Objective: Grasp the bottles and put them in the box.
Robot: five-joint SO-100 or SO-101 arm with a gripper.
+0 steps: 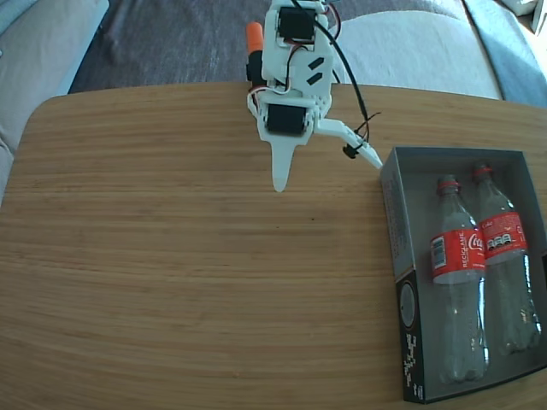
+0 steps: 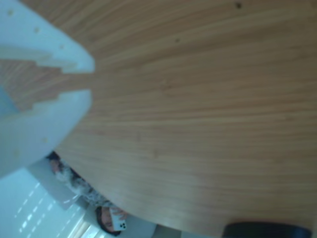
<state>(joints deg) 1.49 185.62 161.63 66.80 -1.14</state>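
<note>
In the fixed view the white gripper (image 1: 329, 171) hangs over the wooden table (image 1: 171, 282) near its far edge, its two fingers spread wide with nothing between them. One finger (image 1: 280, 175) points down at bare wood; the other reaches right, its tip just beside the box's (image 1: 396, 222) far left corner. Inside the box, right of the fingers, two bottles (image 1: 458, 282) (image 1: 506, 265) lie side by side, necks toward the far wall. In the wrist view, blurred fingers (image 2: 39, 99) hang over bare wood.

Table (image 1: 171, 282) lies open left of the box (image 1: 391, 213) in the fixed view; two bottles (image 1: 457, 282) fill most of its interior.
</note>
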